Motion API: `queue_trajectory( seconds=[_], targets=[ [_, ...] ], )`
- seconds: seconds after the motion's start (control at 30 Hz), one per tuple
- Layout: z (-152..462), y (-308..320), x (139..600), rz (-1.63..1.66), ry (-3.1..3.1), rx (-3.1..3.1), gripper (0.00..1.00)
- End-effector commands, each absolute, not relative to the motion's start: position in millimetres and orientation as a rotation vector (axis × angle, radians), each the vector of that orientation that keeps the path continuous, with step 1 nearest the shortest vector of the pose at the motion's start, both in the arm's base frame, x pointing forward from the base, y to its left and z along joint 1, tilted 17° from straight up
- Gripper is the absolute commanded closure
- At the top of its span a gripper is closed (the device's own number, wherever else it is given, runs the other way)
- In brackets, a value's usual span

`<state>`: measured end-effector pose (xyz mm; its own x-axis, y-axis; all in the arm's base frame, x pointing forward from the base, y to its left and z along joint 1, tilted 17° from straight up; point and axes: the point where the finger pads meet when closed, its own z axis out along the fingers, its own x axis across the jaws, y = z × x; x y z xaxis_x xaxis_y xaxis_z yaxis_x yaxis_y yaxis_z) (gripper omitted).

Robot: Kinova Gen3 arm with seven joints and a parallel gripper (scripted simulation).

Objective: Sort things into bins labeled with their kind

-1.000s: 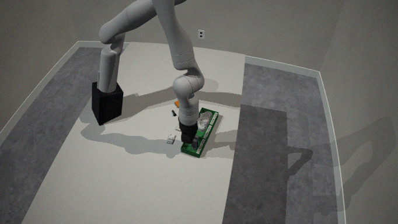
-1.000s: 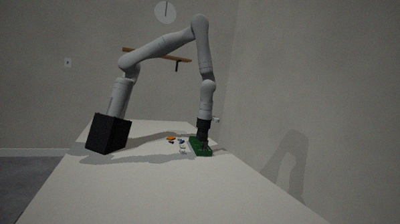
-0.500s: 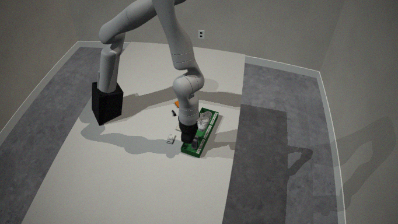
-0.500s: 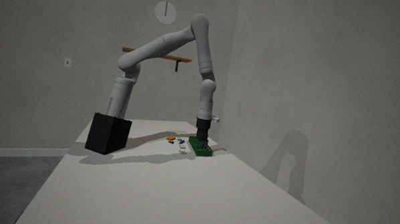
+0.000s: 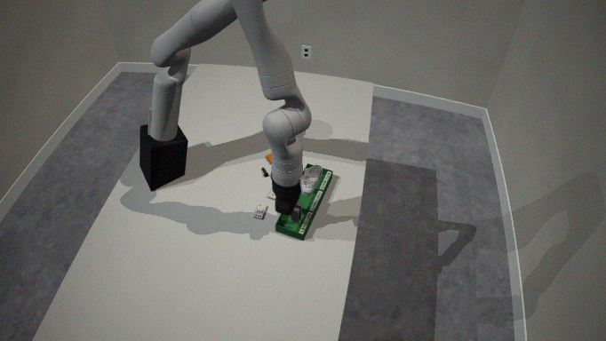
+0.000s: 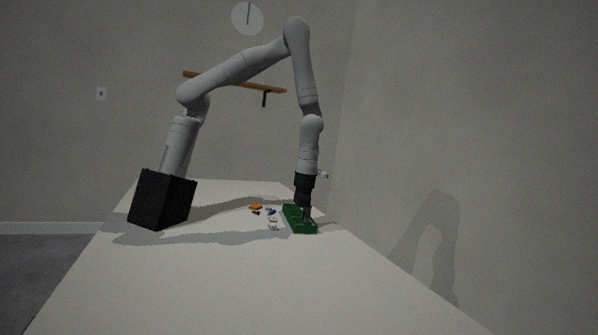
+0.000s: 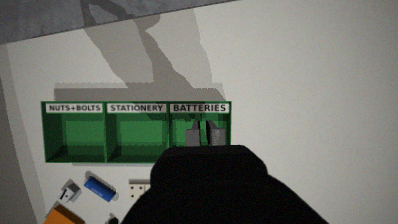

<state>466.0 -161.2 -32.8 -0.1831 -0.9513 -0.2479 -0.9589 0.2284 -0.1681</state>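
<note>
Pointing down, the big grey arm (image 5: 268, 49) (image 6: 246, 63) has its pincer (image 5: 296, 213) (image 6: 307, 214) (image 7: 203, 128) at the end bin of the green bins (image 5: 289, 231) (image 6: 305, 229) (image 7: 105, 132). That end bin has the BATTERIES label (image 7: 199, 108). The pincer has only a narrow gap, and I can see green between its two fingers, so it is holding nothing. The green bins stand in one row on the pale desk (image 5: 200, 275) (image 6: 248, 292) (image 7: 310, 100). The middle one has the STATIONERY label (image 7: 136, 108), and the far end one has the NUTS+BOLTS label (image 7: 74, 108).

Some little things lie on the desk beside the bins. There is a blue cylinder (image 6: 271, 213) (image 7: 100, 189), and a small grey thing (image 7: 69, 192) is near it. An orange block (image 5: 269, 158) (image 6: 255, 206) (image 7: 62, 215) and a small dark thing (image 5: 265, 171) (image 6: 255, 212) (image 7: 113, 220) lie there too. So do a cream block with dots (image 6: 273, 219) (image 7: 139, 190) and a small white dotted thing (image 5: 259, 211) (image 6: 273, 227). I cannot tell what lies under the pincer, as it hides part of that bin.
</note>
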Motion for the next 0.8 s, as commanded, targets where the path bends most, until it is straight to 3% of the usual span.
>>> queue_trajectory(
  seconds=[0.0, 0.57, 0.77],
  targets=[
    [-27, -164, 467, 0.026, 2.208, -1.781, 0.69],
    [-4, -169, 461, 0.026, 2.208, -1.781, 0.69],
    [4, -141, 468, 0.026, 2.208, -1.781, 0.69]
  ],
)
